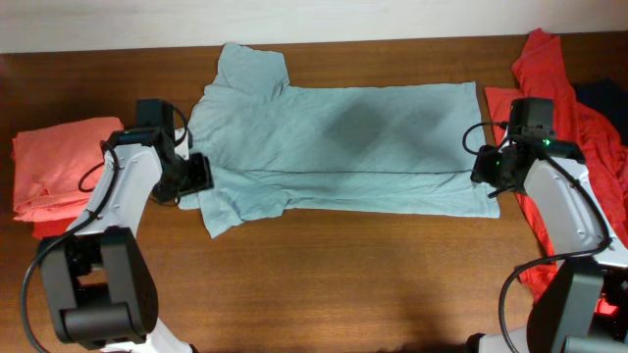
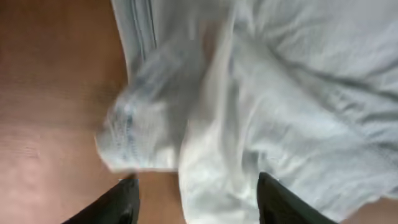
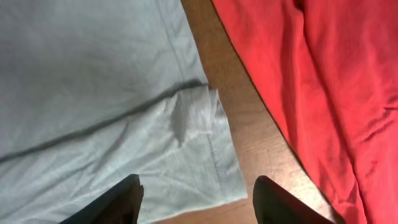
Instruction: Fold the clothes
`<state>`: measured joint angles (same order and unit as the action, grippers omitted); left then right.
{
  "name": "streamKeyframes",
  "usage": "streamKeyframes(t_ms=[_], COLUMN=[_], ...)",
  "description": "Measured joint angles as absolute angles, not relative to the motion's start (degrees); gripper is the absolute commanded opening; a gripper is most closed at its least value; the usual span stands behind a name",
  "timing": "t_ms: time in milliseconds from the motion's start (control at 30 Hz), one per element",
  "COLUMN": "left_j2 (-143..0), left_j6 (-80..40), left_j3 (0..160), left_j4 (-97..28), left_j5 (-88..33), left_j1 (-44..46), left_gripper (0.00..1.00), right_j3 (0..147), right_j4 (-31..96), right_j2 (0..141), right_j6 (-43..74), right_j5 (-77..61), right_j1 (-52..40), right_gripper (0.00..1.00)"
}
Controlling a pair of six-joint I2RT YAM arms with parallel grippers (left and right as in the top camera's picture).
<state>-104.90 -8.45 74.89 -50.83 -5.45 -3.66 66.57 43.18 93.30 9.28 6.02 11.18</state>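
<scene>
Left gripper (image 2: 196,182): jaws are standing spread over the T-shirt (image 1: 343,137), pinching nothing; the left wrist view is showing bunched, blurred pale fabric lying between and beyond the fingertips (image 2: 127,198).
Right gripper (image 3: 198,182): jaws are likewise standing spread and holding nothing, hovering over the shirt's hem corner.
Wrist-only detail, left: a rumpled lump of sleeve (image 2: 140,134) with its stitched edge is sitting on bare table (image 2: 50,93); the overhead view is not resolving this bunching.
Wrist-only detail, right: a small flap (image 3: 196,115) is turning over where the long crease is meeting the hem; a bare strip of table is separating the hem from the red garment (image 3: 311,81).
Overhead-only detail: the whole layout is showing, with the left gripper (image 1: 194,174) sitting at the shirt's shoulder end and the right gripper (image 1: 488,167) at its hem end.
T-shirt position: it is lying spread flat across the middle of the table (image 1: 343,279), neck end to the left, hem to the right, with a dark crease line running lengthwise above its near edge; one sleeve is pointing to the near side, the other to the far side.
Salmon-pink garment (image 1: 59,167): it is lying folded at the left edge, apart from the shirt.
Red garment, overhead (image 1: 549,78): it is lying crumpled along the right edge, reaching the far corner.
Dark cloth (image 1: 603,98): it is showing beside the red one; what it is cannot be told.
</scene>
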Motion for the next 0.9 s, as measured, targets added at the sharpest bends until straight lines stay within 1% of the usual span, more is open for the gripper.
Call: streamKeyframes(t_ms=[200, 467, 500, 533, 567, 600, 733, 800, 900], left_j2=[-104.9, -104.9, -104.9, -104.7, -104.5, -104.4, -104.4, -104.4, -104.1], left_j6=[-8.6, -8.6, -8.6, -8.6, -8.6, -8.7, -8.1, -6.8, -3.3], left_j3=[71.9, 62.2, 61.5, 61.1, 60.8, 60.4, 59.7, 59.7, 60.4], left_j4=[-51.8, -45.2, -44.4, -43.5, -42.8, -42.0, -41.8, -43.7, -47.4], left_j5=[-6.7, -7.4, -7.6, -7.7, -7.7, -7.7, -10.8, -14.3, -22.7], left_j1=[-2.9, -1.0, -0.9, -0.8, -0.8, -0.7, -0.7, -0.7, -0.6], left_gripper=[0.55, 0.54, 0.49, 0.37, 0.16, 0.00, 0.00, 0.00, 0.00], right_j3=[66.6, 66.5, 66.5, 66.5, 66.5, 66.5, 66.5, 66.5, 66.5], right_j4=[44.3, 44.8, 44.8, 44.8, 44.8, 44.7, 44.8, 44.8, 44.8], right_j2=[94.4, 96.7, 96.7, 96.7, 96.7, 96.7, 96.7, 96.7, 96.7], right_j6=[9.3, 9.3, 9.3, 9.3, 9.3, 9.3, 9.3, 9.3, 9.3], right_j5=[5.9, 5.1, 5.1, 5.1, 5.1, 5.1, 5.1, 5.1, 5.1], right_j1=[11.2, 11.2, 11.2, 11.2, 11.2, 11.2, 11.2, 11.2, 11.2], right_gripper=[0.63, 0.63, 0.63, 0.63, 0.63, 0.63, 0.63, 0.63, 0.63])
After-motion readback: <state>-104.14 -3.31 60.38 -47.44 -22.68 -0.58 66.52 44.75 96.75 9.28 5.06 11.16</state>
